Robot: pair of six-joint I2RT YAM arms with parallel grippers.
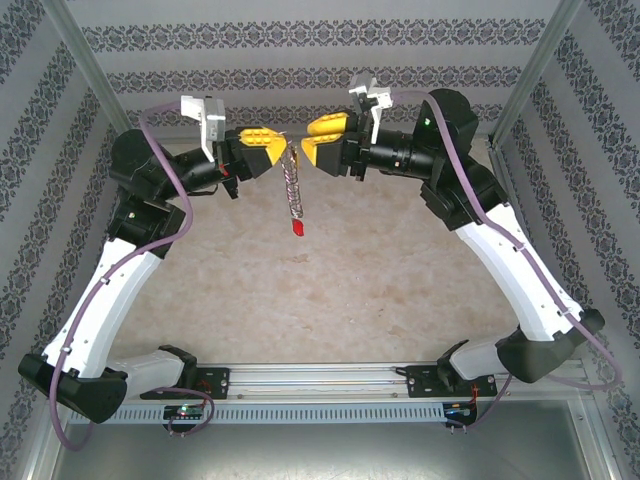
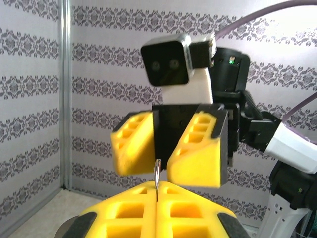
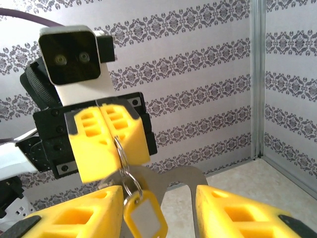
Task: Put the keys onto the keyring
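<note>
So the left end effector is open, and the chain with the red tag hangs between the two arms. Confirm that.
Wrong on one count: the left end effector is shut, clamped on a metal ring, as the right wrist view shows. The chain with the red tag does hang between the two arms.

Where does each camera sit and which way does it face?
Top external: above and behind the robot, looking down on the table; left arm, right arm, left gripper and right gripper facing, chain hanging between.
Left wrist: on the left arm, facing the right gripper; own shut fingers at the bottom.
Right wrist: on the right arm, facing the left gripper; own open fingers below, yellow tag between.
Shared: wrist views face each other; each shows the opposite gripper.
</note>
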